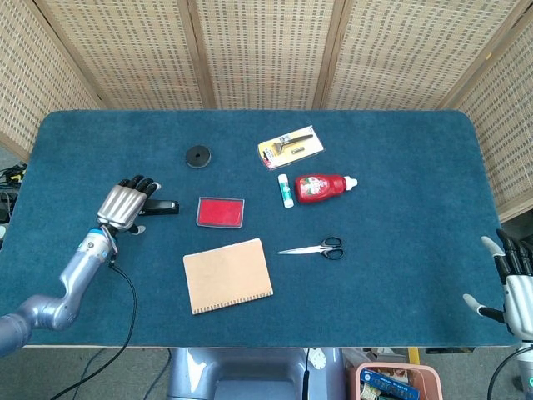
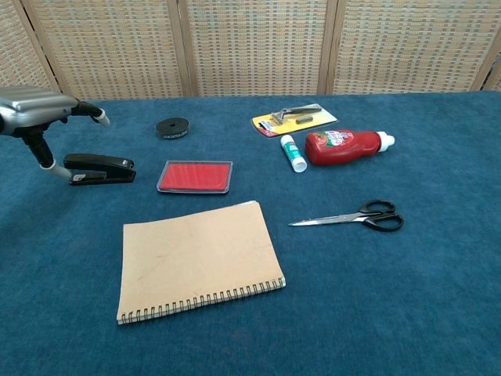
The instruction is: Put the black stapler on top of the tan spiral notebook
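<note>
The black stapler (image 2: 100,168) lies flat at the left of the blue table, partly covered by my left hand (image 1: 125,205) in the head view, where only its right end (image 1: 166,207) shows. In the chest view the left hand (image 2: 35,110) hovers above the stapler's left end with fingers apart, holding nothing. The tan spiral notebook (image 1: 227,275) (image 2: 199,260) lies flat near the front edge, spiral toward me. My right hand (image 1: 516,287) sits off the table's front right corner, fingers spread and empty.
A red flat case (image 1: 221,212) lies just right of the stapler. Scissors (image 1: 314,248), a red bottle (image 1: 321,187), a glue stick (image 1: 286,190), a carded razor (image 1: 290,147) and a black disc (image 1: 197,156) lie further back and right. A pink bin (image 1: 400,382) stands below the table's front edge.
</note>
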Robot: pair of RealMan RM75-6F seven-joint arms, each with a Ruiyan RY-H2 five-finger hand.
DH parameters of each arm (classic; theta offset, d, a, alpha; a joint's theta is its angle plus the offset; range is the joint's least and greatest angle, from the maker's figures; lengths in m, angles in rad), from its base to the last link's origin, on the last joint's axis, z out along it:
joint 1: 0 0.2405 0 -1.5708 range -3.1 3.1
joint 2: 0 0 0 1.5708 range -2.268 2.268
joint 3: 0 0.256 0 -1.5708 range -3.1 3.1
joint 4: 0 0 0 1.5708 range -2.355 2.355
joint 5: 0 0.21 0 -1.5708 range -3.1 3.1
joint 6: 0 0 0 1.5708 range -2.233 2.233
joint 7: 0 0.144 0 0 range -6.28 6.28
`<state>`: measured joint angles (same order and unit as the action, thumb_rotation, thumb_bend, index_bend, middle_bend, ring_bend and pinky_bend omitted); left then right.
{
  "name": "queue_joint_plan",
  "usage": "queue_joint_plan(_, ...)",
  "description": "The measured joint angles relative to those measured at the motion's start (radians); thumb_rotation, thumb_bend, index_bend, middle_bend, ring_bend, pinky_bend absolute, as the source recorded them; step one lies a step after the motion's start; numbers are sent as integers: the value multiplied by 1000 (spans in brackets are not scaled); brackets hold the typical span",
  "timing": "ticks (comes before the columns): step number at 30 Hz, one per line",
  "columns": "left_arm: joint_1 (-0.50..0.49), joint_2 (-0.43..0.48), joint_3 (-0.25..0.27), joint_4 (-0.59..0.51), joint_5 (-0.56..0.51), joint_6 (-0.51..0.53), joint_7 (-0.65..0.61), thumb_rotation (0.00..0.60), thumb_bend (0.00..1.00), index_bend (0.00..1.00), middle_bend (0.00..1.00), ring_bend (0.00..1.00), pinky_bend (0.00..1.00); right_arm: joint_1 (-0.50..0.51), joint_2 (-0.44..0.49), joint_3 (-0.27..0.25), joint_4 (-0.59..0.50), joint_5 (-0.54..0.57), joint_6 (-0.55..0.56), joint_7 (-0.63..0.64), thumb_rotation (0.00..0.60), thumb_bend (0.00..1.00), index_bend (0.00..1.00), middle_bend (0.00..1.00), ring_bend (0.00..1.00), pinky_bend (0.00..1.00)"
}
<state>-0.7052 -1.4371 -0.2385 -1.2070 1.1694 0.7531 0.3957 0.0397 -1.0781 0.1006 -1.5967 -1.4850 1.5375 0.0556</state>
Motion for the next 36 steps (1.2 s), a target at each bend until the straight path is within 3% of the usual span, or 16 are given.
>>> queue_joint_plan(16, -169, -221, 12, 369, -105, -164, 23, 600, 159, 392, 347, 268, 364, 14, -18, 21, 28, 51, -30, -7, 600, 0, 0, 0, 0, 0)
queue_joint_plan(21, -186, -269, 21, 425, -99, -173, -17, 600, 224, 516, 457, 377, 432, 15, -19, 21, 33, 52, -31, -3, 600, 0, 0, 0, 0, 0)
queue_joint_plan(26, -200, -308, 33, 479, -77, -169, -46, 600, 359, 633, 558, 468, 487, 15, -18, 23, 36, 53, -33, 11, 600, 0, 0, 0, 0, 0)
queue_joint_plan(36, -197, -302, 44, 471, -30, -112, -94, 600, 405, 677, 592, 492, 504, 12, -14, 21, 36, 47, -26, 21, 600, 0, 0, 0, 0, 0)
